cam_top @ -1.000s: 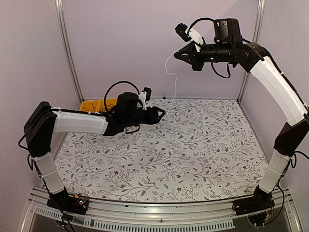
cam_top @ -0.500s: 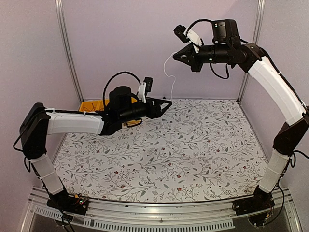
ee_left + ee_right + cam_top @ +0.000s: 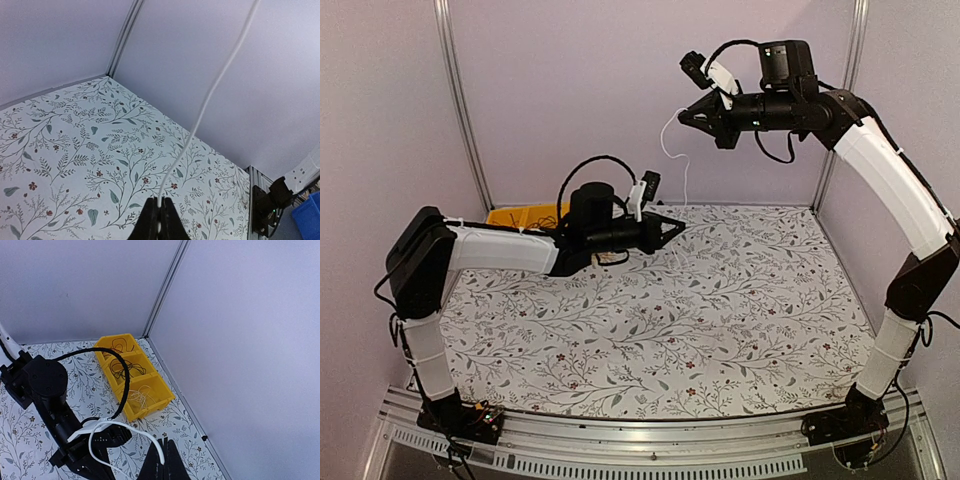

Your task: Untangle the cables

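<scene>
1. Hanging in the top view, a thin white cable [image 3: 685,180] runs from the raised right gripper [image 3: 682,116], curls once just under it, then drops to the left gripper [image 3: 680,228], low over the floral-patterned table [image 3: 740,320]. A yellow plastic bin [image 3: 515,215] sits at the far left edge.
2. In the left wrist view, the left gripper [image 3: 159,220] has its fingers pressed together on the cable [image 3: 215,90], which rises up and out of the frame.
3. In the right wrist view, the right gripper [image 3: 162,467] pinches the cable's end [image 3: 156,442]. The three-compartment bin [image 3: 145,407] stands against the wall, with thin black wires [image 3: 125,367] in the two farther compartments and pale wires [image 3: 140,395] in the nearest.
</scene>
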